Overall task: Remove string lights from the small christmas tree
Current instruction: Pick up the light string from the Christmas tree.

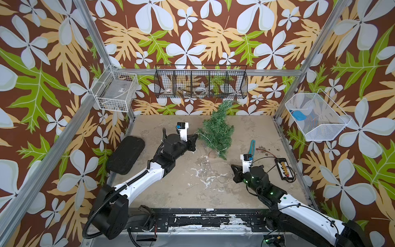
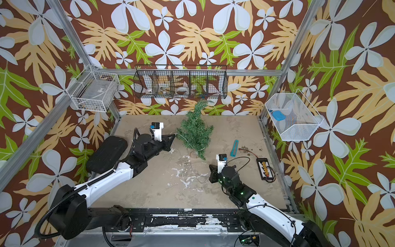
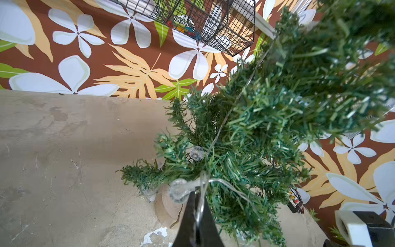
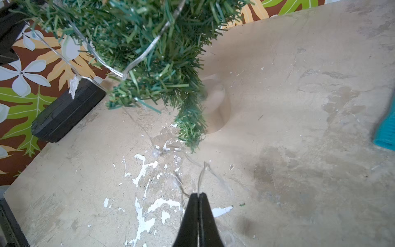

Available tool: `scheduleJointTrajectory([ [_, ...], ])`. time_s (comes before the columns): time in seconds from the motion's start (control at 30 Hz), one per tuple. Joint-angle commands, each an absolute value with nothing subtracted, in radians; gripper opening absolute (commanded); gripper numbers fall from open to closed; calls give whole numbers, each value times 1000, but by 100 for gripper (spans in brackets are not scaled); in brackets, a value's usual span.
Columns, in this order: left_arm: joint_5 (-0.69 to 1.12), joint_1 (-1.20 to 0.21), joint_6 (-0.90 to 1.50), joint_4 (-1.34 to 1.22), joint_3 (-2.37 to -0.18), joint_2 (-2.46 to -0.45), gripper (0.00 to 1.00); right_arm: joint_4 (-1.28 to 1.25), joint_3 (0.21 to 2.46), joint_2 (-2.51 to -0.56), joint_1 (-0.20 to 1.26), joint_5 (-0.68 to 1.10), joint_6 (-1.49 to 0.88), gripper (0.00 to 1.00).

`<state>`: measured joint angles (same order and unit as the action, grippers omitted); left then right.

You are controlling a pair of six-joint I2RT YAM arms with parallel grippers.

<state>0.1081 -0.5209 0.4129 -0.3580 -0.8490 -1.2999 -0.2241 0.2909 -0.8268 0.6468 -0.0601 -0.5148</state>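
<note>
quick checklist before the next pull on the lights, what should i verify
1. left gripper shut on the string lights: ok, wire runs between its closed jaws.
2. right gripper shut on the wire: ok.
3. small christmas tree cleared of string lights: not ok, wire threads through its branches.
4. wooden base flat on the table: cannot tell.
5. slack between right gripper and tree: ok, loose wire lies on the table.

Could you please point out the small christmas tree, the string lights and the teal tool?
small christmas tree (image 1: 215, 130): a top view, mid branches.
string lights (image 4: 148, 48): right wrist view, wire over needles.
teal tool (image 4: 385, 134): right wrist view, visible end.
</note>
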Motion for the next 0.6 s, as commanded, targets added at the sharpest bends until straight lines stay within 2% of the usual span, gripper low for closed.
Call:
scheduleJointTrajectory([
  [0.0, 98, -521, 382, -296, -887, -1287, 0, -237, 301, -827, 647, -73, -506, 0],
  [0.4, 258, -531, 453, -265, -869, -1148, 0, -228, 306, -815, 646, -69, -532, 0],
  [0.57, 256, -637, 451, -265, -822, -1083, 0, -236, 319, -828, 600, 6, -590, 0],
])
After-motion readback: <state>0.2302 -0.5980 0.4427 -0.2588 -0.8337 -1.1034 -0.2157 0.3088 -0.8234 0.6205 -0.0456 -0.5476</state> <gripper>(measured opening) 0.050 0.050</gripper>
